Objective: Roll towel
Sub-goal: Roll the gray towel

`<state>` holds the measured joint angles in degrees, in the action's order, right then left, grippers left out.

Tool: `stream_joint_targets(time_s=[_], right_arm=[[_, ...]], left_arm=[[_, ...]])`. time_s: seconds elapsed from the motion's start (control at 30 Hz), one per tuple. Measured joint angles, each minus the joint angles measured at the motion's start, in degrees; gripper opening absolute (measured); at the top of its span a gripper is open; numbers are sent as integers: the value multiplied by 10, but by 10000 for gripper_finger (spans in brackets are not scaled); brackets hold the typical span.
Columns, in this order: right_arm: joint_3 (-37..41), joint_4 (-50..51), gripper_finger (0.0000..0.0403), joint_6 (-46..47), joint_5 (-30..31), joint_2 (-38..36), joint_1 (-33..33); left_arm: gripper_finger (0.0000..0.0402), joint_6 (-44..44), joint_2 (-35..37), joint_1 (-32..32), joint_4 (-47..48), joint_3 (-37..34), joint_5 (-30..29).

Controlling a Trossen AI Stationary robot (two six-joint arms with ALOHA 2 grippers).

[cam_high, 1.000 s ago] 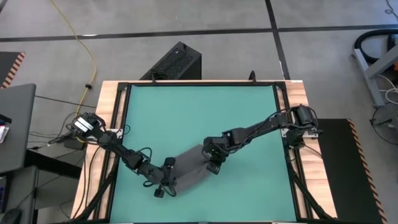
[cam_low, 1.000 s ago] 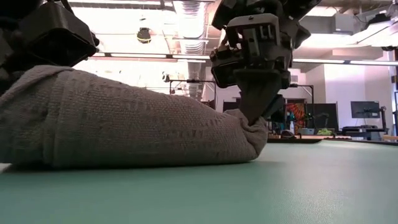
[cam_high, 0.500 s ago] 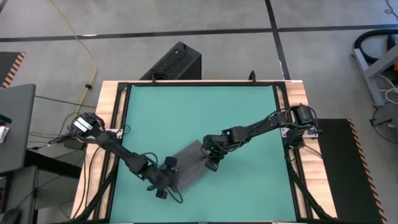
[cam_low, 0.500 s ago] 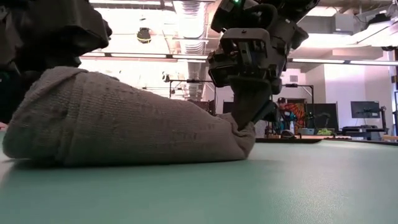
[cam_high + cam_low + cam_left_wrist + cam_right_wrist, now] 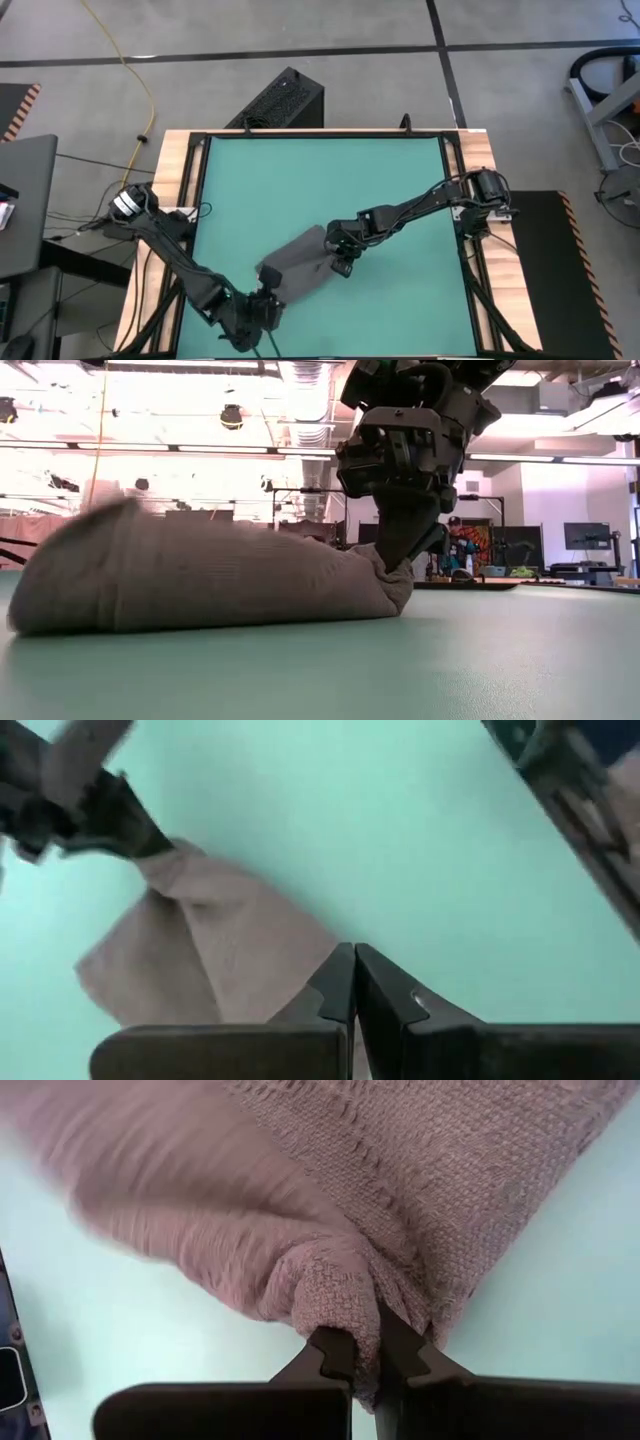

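Observation:
The towel lies as a loose grey roll on the green mat, a little near of the mat's middle, slanting from near left to far right. In the low view the towel rests along its whole underside. My right gripper is shut on its right end. My left gripper hangs shut above the mat by the roll's near-left end and touches nothing; in its wrist view the left gripper shows the towel below and beyond it. My right gripper pinches the bunched right end of the towel between its two fingers, several layers gathered into a knot. The fingers come slanting down from above and from the table's right. That end is held just off the mat; the remainder of the roll lies on it.
A black frame runs around the mat. A black box stands on the floor beyond the table's far edge. Bare mat stretches toward the far side and the right of the towel.
My left gripper, still shut, has left the roll's left end and risen, drawing back toward the table's near edge. My right gripper has stayed on the right end, turning slightly. The towel's left end now lies free on the mat.

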<state>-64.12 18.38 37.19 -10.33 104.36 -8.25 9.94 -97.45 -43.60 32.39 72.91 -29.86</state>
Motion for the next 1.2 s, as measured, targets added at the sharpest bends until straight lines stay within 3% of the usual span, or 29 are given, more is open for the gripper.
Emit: stream_joint_targets(time_s=[0.1, 0.23, 0.27, 0.4, 0.43, 0.53, 0.57, 0.63, 0.73, 0.9, 1.0, 1.2], right_arm=[[0, 0, 25, -1, 0, 0, 0], [0, 1, 25, -2, 0, 0, 0], [0, 2, 25, -2, 0, 0, 0], [0, 3, 25, -4, 0, 0, 0], [0, 3, 25, -4, 0, 0, 0], [0, 3, 25, -4, 0, 0, 0], [0, 3, 25, -3, -1, 0, 0], [0, 2, 25, -3, -1, 0, 0], [0, -3, 25, -3, -1, 0, -4], [0, -4, 25, -6, -3, 0, -4], [0, -6, 25, -6, -3, 0, -3], [0, -8, 25, -12, -3, 0, -3]], left_arm=[[0, 46, 0, -4, 75, 29, -2], [0, 29, 0, -12, 55, 42, -115], [0, 10, 0, -9, 25, 38, -115], [0, -18, -1, 34, -51, 28, 1], [0, -17, -1, 43, -35, 28, -17], [0, 3, 0, 57, 69, 26, -182], [0, -5, 1, 61, 81, 26, -196], [0, -17, 1, 76, 78, 17, -147], [0, -10, -1, 96, 32, -26, -14], [0, 18, -1, 102, -44, -102, -31], [0, 31, -1, 103, -91, -126, 16], [0, 87, -1, 105, -99, -136, 73]])
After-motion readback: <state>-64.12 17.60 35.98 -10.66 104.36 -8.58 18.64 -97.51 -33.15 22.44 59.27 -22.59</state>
